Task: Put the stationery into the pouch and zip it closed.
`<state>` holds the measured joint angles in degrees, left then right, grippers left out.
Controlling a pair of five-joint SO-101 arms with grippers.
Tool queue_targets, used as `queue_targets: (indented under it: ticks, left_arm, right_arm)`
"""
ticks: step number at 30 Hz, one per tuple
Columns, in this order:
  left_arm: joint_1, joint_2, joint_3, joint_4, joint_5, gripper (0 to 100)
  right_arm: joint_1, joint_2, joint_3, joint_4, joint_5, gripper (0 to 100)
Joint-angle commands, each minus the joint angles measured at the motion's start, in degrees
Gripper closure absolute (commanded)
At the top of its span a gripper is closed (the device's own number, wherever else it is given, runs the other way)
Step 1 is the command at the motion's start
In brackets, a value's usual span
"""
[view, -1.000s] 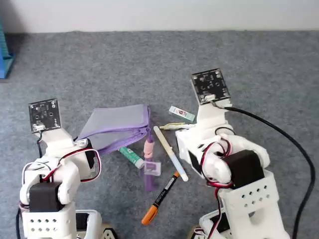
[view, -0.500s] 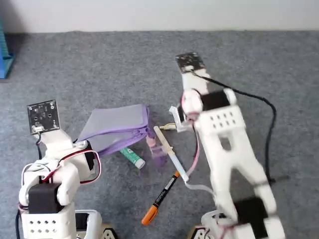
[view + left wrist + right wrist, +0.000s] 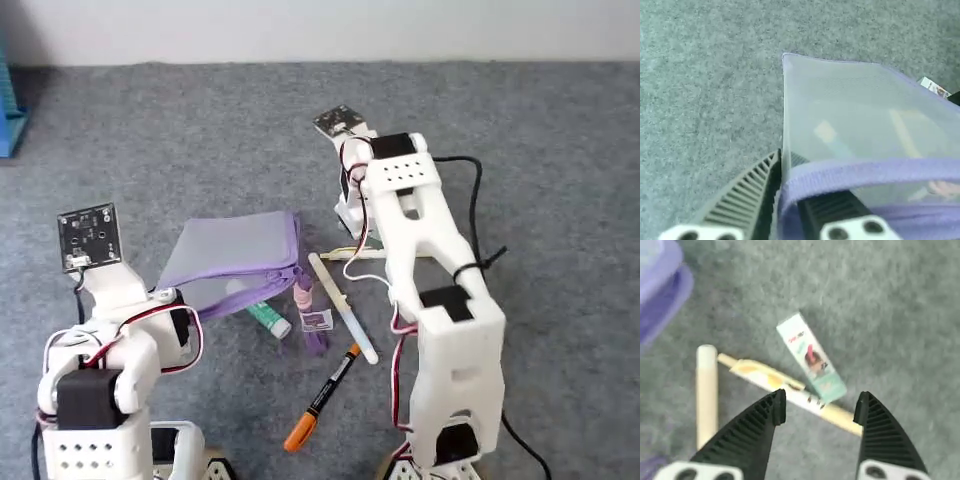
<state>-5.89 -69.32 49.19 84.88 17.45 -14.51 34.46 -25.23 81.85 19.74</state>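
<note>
We log the left hand [image 3: 785, 172] pinching the purple zip edge of the pouch [image 3: 855, 115], which lies on the grey surface [image 3: 200, 140] (a green-white tube [image 3: 265, 315] just beside its mouth). The right hand [image 3: 821, 402] is spread wide, hovering over the mint eraser box [image 3: 812, 359] and the yellow pen [image 3: 775, 382] just beside it. We note the orange-tipped marker [image 3: 322, 397] lying well apart from them.
</note>
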Motion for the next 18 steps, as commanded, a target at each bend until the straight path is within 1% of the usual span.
queue_targets:
  ticks: [1,7,14,16,18]
  left_arm:
    - [-0.4,-0.7,-3.1,0.4,0.7,99]
    - [-0.4,-0.7,-3.1,0.3,0.7,99]
    - [-0.4,-0.7,-2.9,0.2,0.7,99]
    - [-0.4,-0.7,-3.1,0.2,0.7,99]
    - [-0.4,-0.7,-3.2,0.2,0.7,99]
  right_arm:
    - [0.8,4.4,-9.1,1.6,3.7,76.8]
    - [0.3,12.8,-19.3,1.5,8.4,76.8]
    - [0.1,20.6,-26.2,1.6,13.2,76.9]
    - [-0.1,21.6,-26.7,1.6,14.5,80.0]
    - [-0.6,22.1,-26.6,1.7,15.7,88.2]
